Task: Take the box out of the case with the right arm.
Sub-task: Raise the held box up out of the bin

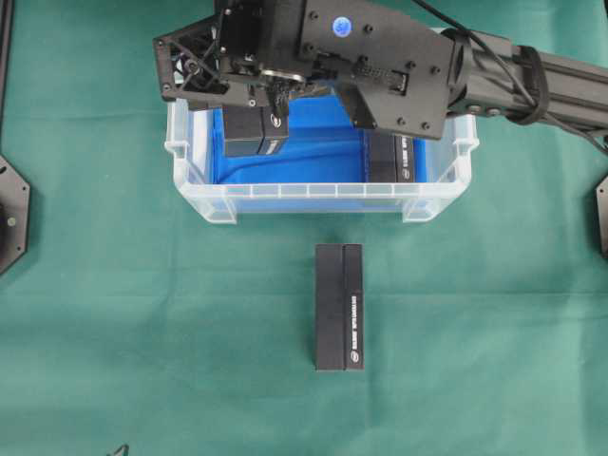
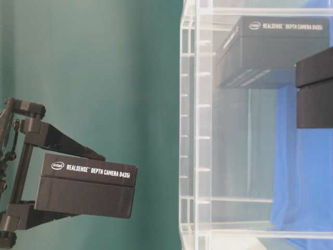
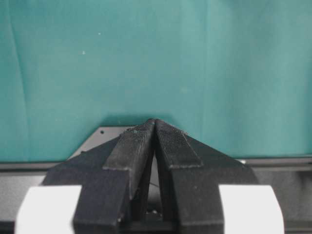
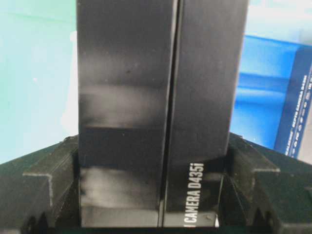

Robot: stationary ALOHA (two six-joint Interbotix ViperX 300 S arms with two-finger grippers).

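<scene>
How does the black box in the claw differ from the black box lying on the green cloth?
The black box in the right claw is gripped and hangs over the clear plastic tub; the black box on the green cloth lies free, outside the tub. Both carry white lettering.

Held box [image 1: 255,130] half hidden under right arm [image 1: 380,66] overhead; top cut off at wrist view's edge. Second box [image 1: 393,158] fully in view overhead.
</scene>
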